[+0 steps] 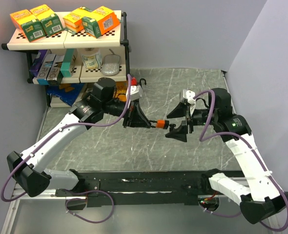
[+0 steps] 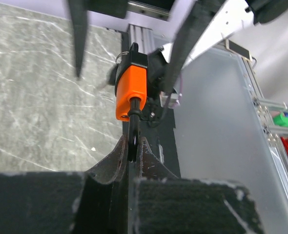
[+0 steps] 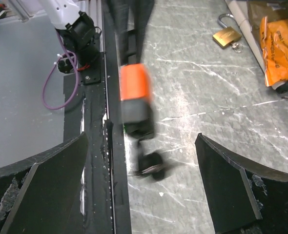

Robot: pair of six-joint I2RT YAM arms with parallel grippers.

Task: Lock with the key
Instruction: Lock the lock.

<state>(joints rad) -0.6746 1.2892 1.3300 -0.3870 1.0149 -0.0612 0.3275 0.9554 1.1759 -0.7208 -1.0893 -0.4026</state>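
An orange and black padlock (image 1: 159, 123) hangs in the air at the middle of the table. My left gripper (image 2: 132, 146) is shut on its dark shackle (image 2: 133, 129), with the orange body (image 2: 131, 92) pointing away from the fingers. A key (image 3: 151, 165) with a dark head and ring sticks out of the padlock's black end (image 3: 136, 114); it is blurred. My right gripper (image 3: 141, 141) stands wide open around that end. Its fingers (image 3: 61, 170) are well apart from the lock on both sides and touch nothing.
A brass padlock (image 3: 226, 34) with its shackle open lies on the table behind. An orange bag (image 3: 276, 44) lies beside it. A shelf unit (image 1: 66, 41) with cartons stands at the back left. The black rail (image 1: 149, 183) runs along the near edge.
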